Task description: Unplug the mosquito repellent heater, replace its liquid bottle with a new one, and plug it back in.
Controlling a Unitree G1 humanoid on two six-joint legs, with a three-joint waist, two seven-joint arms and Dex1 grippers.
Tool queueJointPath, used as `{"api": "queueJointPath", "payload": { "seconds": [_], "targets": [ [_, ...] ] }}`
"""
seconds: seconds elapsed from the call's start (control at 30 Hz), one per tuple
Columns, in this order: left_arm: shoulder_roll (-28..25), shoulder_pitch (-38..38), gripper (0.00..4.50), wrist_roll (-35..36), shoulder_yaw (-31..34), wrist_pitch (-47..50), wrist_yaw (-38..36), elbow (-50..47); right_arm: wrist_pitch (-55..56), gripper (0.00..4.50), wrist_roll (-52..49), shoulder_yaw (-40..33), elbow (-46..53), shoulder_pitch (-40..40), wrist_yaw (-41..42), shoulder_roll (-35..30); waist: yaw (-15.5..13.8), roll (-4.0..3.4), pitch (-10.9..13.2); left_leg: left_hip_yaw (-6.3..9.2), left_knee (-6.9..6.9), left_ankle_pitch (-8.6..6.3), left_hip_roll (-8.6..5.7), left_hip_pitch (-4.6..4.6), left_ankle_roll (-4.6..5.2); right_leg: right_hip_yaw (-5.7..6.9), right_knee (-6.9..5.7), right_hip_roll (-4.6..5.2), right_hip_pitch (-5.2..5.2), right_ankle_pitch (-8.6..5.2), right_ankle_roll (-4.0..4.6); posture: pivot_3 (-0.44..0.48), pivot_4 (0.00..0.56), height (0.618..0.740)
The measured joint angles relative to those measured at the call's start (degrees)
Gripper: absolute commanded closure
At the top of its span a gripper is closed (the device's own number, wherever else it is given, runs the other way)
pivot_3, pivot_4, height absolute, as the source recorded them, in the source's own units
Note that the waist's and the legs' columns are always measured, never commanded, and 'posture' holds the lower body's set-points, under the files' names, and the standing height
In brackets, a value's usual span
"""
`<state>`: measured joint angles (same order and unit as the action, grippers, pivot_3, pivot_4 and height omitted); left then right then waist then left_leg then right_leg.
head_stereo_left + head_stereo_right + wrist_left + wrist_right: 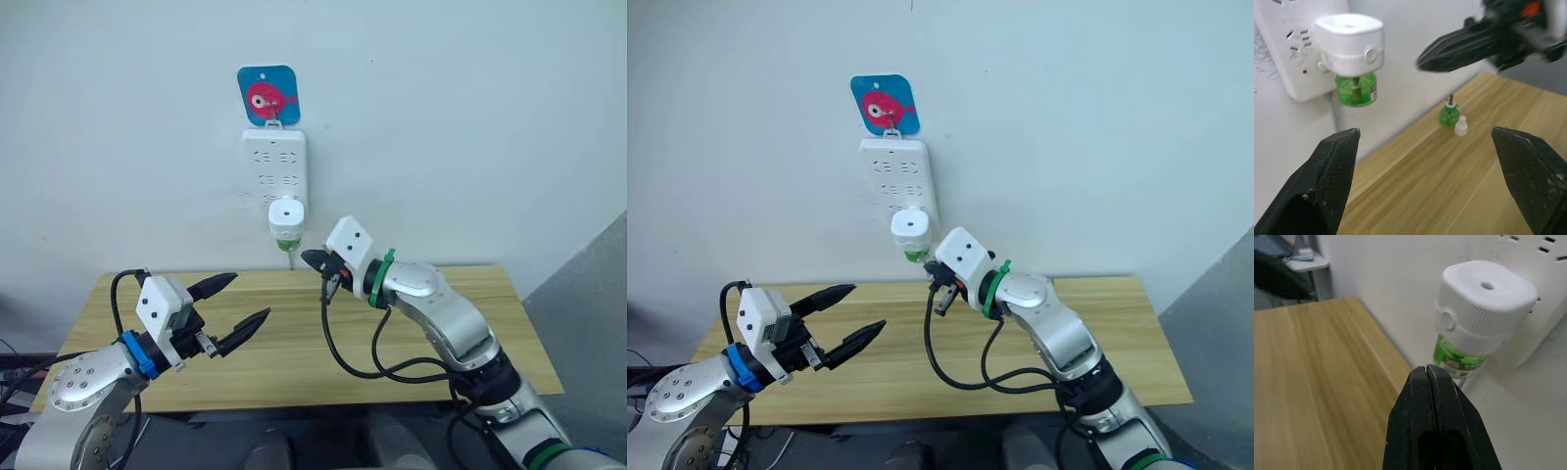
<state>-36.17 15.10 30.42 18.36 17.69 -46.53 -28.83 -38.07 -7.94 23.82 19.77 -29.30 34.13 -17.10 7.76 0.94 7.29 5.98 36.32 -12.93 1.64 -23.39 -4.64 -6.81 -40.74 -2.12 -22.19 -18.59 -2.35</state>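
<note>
Eye views: mosquito repellent heater (284, 215) plugged into wall power strip (274, 171); left tool (240, 305) spread apart over the surface (294, 372).
Left wrist: green bottle (1356, 90) under the heater; spare green bottle (1448, 114) and white cap (1461, 126) on the surface.
Right wrist: right tool (1428, 377) pressed together, just beside the heater's bottle.

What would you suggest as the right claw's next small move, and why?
Probably open the right claw and draw it back to the right, away from the mosquito repellent heater. The heater sits plugged into the power strip, its green bottle attached, and the right claw is shut just short of it. The left claw hangs open over the table.
</note>
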Motion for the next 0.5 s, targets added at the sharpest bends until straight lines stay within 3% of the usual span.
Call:
{"api": "queueJointPath", "payload": {
  "seconds": [0.1,0.27,0.43,0.5],
  "targets": [
    [-4.1,1.7,0.0,-1.5,2.8,-2.5,-3.7,4.0,-0.7,3.88,-1.8,-3.0,3.5,1.6,4.0,-6.9,0.0,0.05,0.0,-0.01,-0.06,0.0,-0.01,0.0,0.0,0.02,0.04,0.01,0.0,-0.04,0.05,-0.027,0.043,0.74],
    [-10.4,2.5,0.0,-2.3,5.0,-6.9,-12.9,10.8,-0.9,2.14,-7.7,-8.5,9.0,6.8,15.7,-21.7,-0.9,0.16,-0.1,-0.01,-0.19,0.0,-0.04,0.02,0.0,0.1,0.12,0.08,0.0,-0.1,0.12,-0.015,0.017,0.74],
    [-15.5,0.7,0.0,-2.4,5.2,-5.5,-17.0,14.0,3.3,0.25,-8.8,-13.4,9.0,10.3,21.4,-31.4,-1.3,0.26,-0.3,-0.15,-0.19,0.0,-0.02,0.13,0.0,0.09,0.09,0.09,0.04,-0.1,0.13,-0.007,0.0,0.74],
    [-16.8,0.3,0.0,-2.7,5.0,-4.1,-17.3,14.0,6.7,0.02,-7.3,-14.8,7.9,11.9,22.8,-35.1,-1.4,0.35,-0.4,-0.22,-0.21,0.0,-0.03,0.19,0.0,0.07,0.1,0.15,0.07,-0.1,0.13,-0.004,0.0,0.74]
  ]
}}
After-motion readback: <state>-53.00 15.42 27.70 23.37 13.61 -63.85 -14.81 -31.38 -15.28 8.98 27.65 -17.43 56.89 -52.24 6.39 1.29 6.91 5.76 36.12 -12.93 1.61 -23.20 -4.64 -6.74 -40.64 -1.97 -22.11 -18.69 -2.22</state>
